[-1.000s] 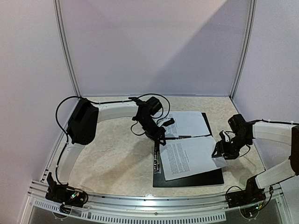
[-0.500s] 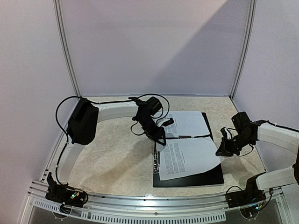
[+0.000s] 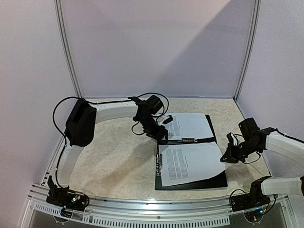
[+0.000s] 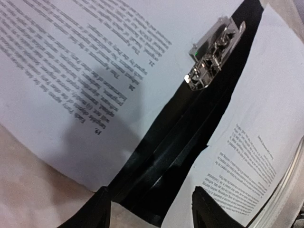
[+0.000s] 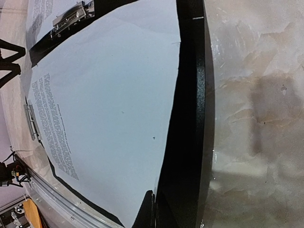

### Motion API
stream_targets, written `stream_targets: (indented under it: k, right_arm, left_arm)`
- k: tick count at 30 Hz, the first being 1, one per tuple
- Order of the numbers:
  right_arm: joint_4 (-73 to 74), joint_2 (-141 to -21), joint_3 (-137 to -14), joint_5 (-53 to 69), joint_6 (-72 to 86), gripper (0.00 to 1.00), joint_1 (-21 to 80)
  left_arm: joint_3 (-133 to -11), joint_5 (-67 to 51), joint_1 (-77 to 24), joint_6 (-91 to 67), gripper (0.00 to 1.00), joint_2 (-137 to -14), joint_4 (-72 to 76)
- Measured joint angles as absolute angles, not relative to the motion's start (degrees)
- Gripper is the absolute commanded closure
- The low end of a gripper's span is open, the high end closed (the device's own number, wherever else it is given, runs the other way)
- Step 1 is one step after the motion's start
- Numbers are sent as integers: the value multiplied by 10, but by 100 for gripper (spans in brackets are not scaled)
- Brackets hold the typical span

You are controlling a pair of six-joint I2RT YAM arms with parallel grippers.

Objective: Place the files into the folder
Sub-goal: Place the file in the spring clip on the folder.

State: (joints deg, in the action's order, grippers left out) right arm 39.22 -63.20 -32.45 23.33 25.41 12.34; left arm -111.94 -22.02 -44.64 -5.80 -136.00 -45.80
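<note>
The black folder (image 3: 209,181) lies open on the table, its metal clip (image 3: 187,140) on the middle fold. The files are white printed sheets: one (image 3: 190,161) on the near half, another (image 3: 190,126) on the far half. My left gripper (image 3: 164,137) hovers open over the left end of the fold. In its wrist view the dark fingertips (image 4: 204,209) straddle the black fold (image 4: 190,128), with nothing between them. My right gripper (image 3: 227,157) is shut on the right edge of the near sheet (image 5: 109,104), which curls up off the folder (image 5: 190,118) at the shut fingers (image 5: 154,204).
Marbled tabletop (image 3: 114,161) surrounds the folder. White walls and metal posts (image 3: 69,52) close in the back and sides. An aluminium rail (image 3: 156,209) runs along the near edge. A metal strip (image 3: 160,164) sits on the folder's left edge.
The right gripper closed on the near sheet's edge and lifted it slightly. The left gripper opened and moved slightly sideways.
</note>
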Motion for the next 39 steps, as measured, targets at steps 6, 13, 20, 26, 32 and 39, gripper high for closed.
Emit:
stream_targets:
  k: [6, 13, 20, 26, 32, 39]
  right_arm:
    - [391, -616, -322, 242, 270, 100, 123]
    - [378, -598, -288, 246, 301, 100, 123]
    - [370, -531, -258, 240, 346, 100, 123]
    - [366, -500, -233, 237, 376, 100, 123]
    - [344, -450, -188, 237, 421, 100, 123]
    - [317, -448, -184, 237, 444, 100, 123]
  left_arm:
    - [-1096, -201, -420, -84, 1, -1322, -421]
    - [-1067, -188, -396, -107, 1, -1292, -387]
    - [-1061, -188, -394, -117, 0, -1282, -371]
    - [-1060, -190, -393, -121, 0, -1281, -369]
    - [-1058, -197, -393, -121, 0, -1281, -368]
    - [-1057, -202, -393, -121, 1, -1281, -367]
